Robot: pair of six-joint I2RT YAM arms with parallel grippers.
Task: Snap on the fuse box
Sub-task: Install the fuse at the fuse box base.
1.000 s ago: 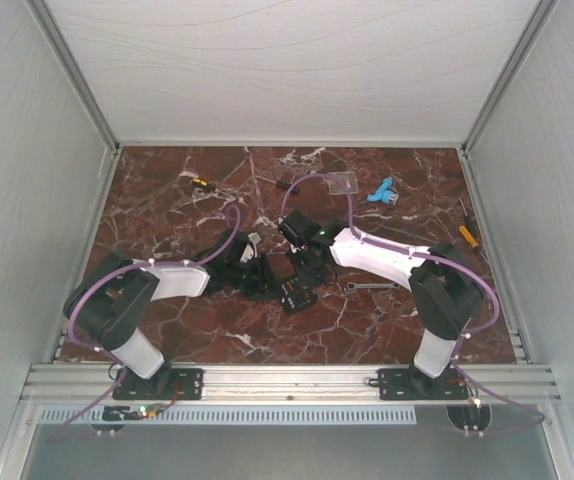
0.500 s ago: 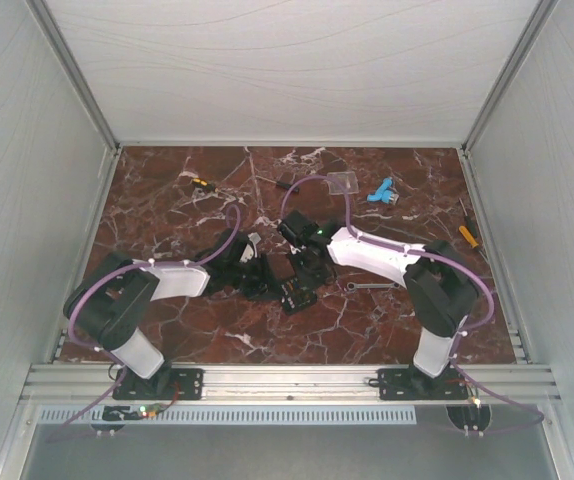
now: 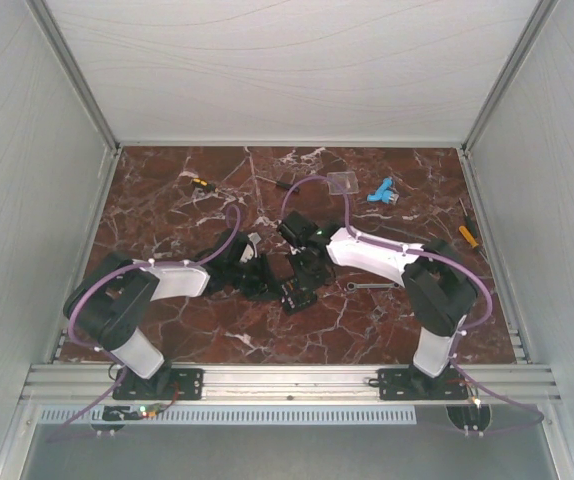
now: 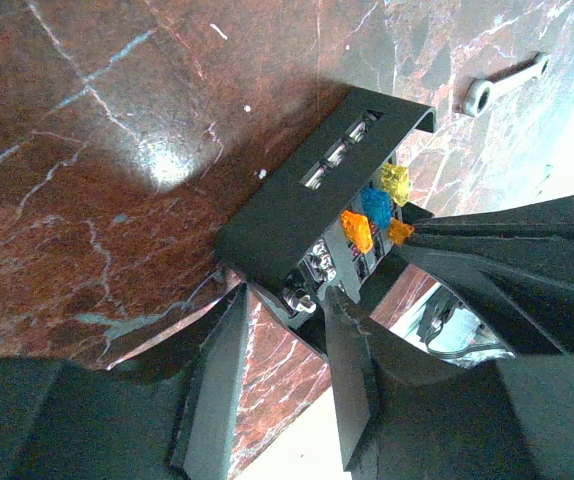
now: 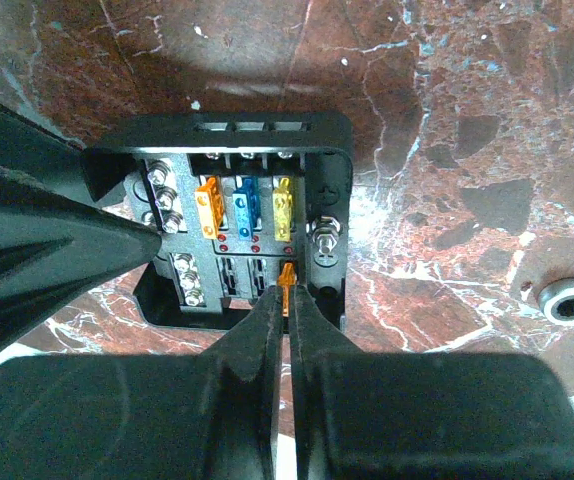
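The fuse box (image 3: 297, 293) is a small black square box on the marble between both arms. My left gripper (image 3: 267, 280) holds its left side. In the left wrist view the fingers (image 4: 352, 350) straddle the near corner of the fuse box (image 4: 307, 210), and my left gripper (image 4: 287, 300) is shut on it. In the right wrist view the fuse box (image 5: 229, 135) faces up with orange (image 5: 207, 205), blue (image 5: 246, 205) and yellow (image 5: 283, 205) fuses seated. My right gripper (image 5: 287, 295) is shut on a small orange fuse (image 5: 287, 275) at a lower-row slot.
A small steel wrench (image 3: 367, 285) lies just right of the box. A clear plastic plate (image 3: 343, 183) and a blue part (image 3: 381, 192) sit at the back. A yellow-handled screwdriver (image 3: 467, 232) is at the right edge, a small yellow-black tool (image 3: 199, 184) back left. White walls enclose the table.
The right arm has edged slightly left and in toward the box. The left arm and the fuse box have not moved.
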